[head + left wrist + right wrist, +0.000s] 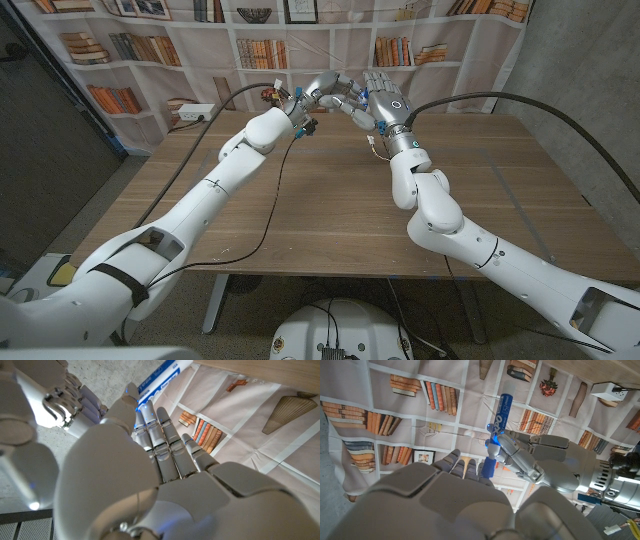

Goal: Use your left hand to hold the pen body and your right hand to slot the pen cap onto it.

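Above the table's [330,200] far edge, the left hand [322,92] grips the pen [501,415]. The right hand [378,100] is open beside the blue cap [489,468] just below it. Next, grip the cap, align and push on.

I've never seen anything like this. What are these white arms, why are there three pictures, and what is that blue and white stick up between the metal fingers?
These are the two arms of a robot standing at a wooden table, each ending in a hand built like a human one. The wide picture comes from a camera on the robot's head, looking down over both arms. The other two come from cameras on the wrists, looking along the palm of each hand, so the room appears turned around.

The stick is a marker pen, white with blue print. The left hand holds it by its body, raised above the far side of the table. The right hand is right up against it; a blue piece, likely the cap, sits at the pen's end by its fingers. Whether the cap is fully on cannot be told. Behind hangs a bookshelf backdrop.
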Available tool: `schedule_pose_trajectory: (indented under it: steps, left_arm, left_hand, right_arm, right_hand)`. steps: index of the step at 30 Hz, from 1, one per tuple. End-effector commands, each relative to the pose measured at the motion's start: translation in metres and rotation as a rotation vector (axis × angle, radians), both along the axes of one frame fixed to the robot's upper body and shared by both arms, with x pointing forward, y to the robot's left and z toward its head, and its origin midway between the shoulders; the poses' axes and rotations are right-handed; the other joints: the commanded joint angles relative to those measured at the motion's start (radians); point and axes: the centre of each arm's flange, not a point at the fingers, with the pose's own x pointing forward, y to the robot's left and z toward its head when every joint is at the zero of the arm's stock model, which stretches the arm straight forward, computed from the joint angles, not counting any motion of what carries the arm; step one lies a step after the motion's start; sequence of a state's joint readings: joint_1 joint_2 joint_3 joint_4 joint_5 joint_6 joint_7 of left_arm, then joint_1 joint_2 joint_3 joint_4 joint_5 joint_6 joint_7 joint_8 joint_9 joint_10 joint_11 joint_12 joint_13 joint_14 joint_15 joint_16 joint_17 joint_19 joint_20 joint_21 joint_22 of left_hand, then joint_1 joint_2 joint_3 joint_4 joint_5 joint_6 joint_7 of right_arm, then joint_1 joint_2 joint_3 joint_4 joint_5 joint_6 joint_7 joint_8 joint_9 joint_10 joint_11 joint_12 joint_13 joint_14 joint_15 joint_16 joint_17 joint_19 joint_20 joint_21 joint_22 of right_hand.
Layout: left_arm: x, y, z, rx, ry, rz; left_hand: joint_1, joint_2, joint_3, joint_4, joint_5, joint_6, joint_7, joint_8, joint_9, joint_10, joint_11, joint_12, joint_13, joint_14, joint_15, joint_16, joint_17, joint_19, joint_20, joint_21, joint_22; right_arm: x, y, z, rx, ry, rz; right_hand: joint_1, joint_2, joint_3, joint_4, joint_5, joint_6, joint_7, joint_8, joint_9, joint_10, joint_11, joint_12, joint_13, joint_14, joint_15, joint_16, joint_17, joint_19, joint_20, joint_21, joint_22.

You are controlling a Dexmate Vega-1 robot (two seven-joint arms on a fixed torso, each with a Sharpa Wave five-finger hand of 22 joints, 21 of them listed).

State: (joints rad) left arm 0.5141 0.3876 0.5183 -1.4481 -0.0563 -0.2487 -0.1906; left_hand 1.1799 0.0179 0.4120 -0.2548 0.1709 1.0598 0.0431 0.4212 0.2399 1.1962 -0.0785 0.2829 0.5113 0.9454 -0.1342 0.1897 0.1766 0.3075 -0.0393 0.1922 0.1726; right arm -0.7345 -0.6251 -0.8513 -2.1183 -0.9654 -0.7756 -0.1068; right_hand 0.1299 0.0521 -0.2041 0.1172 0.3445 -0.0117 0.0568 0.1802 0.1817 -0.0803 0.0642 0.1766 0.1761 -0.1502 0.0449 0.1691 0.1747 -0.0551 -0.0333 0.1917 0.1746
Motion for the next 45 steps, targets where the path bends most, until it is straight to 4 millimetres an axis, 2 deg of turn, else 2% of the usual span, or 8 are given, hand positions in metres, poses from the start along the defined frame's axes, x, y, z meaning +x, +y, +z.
schedule_pose_trajectory:
  steps: [1, 22, 29, 45]
  left_arm:
    - [-0.003, -0.001, 0.002, -0.016, 0.003, -0.022]
    - [-0.004, 0.0, 0.002, -0.02, 0.006, -0.021]
    - [-0.003, -0.003, 0.0, -0.012, 0.01, -0.022]
    - [-0.001, -0.005, -0.003, -0.002, 0.021, -0.021]
  left_hand:
    - [-0.002, 0.009, 0.157, 0.148, 0.005, 0.018, 0.023, -0.001, 0.004, 0.023, -0.021, 0.004, 0.003, 0.012, -0.071, 0.001, 0.003, 0.006, -0.095, 0.006, -0.001]
    - [0.0, 0.008, 0.161, 0.144, 0.005, 0.016, 0.025, -0.002, 0.009, 0.021, -0.014, 0.002, -0.001, 0.016, -0.073, -0.001, 0.003, 0.008, -0.092, 0.004, -0.001]
    - [0.001, 0.009, 0.162, 0.143, 0.004, 0.015, 0.024, -0.003, 0.011, 0.02, -0.02, 0.003, 0.001, 0.014, -0.074, -0.002, 0.003, 0.007, -0.086, 0.004, -0.001]
    - [0.0, 0.01, 0.161, 0.143, 0.003, 0.012, 0.022, -0.003, 0.015, 0.019, -0.018, 0.006, 0.005, 0.013, -0.073, -0.002, 0.004, 0.008, -0.079, 0.003, -0.001]
  right_arm:
    - [0.004, 0.003, -0.002, -0.015, 0.022, -0.011]
    - [0.006, -0.001, -0.005, -0.017, 0.051, -0.018]
    - [0.0, -0.006, -0.004, 0.0, 0.017, -0.002]
    - [-0.009, -0.01, 0.004, 0.03, -0.051, 0.026]
  right_hand:
    - [-0.001, 0.004, -0.007, 0.0, 0.004, -0.008, 0.001, -0.003, 0.0, -0.015, -0.002, 0.0, 0.001, -0.018, 0.001, 0.001, 0.005, -0.013, -0.027, -0.005, 0.004]
    - [-0.007, 0.001, -0.016, 0.002, 0.004, -0.008, 0.0, 0.003, 0.0, -0.022, 0.004, 0.007, 0.001, -0.028, 0.007, 0.007, 0.005, -0.024, -0.022, -0.005, 0.004]
    - [-0.005, 0.0, -0.018, 0.001, 0.005, -0.01, -0.011, 0.005, 0.001, -0.006, 0.003, 0.016, 0.001, -0.014, 0.009, 0.013, 0.004, -0.017, -0.019, -0.001, 0.004]
    - [0.005, -0.003, -0.022, -0.006, 0.007, -0.012, -0.015, 0.007, 0.001, 0.02, -0.006, 0.026, 0.001, 0.012, 0.002, 0.02, 0.003, 0.007, -0.018, 0.008, 0.004]
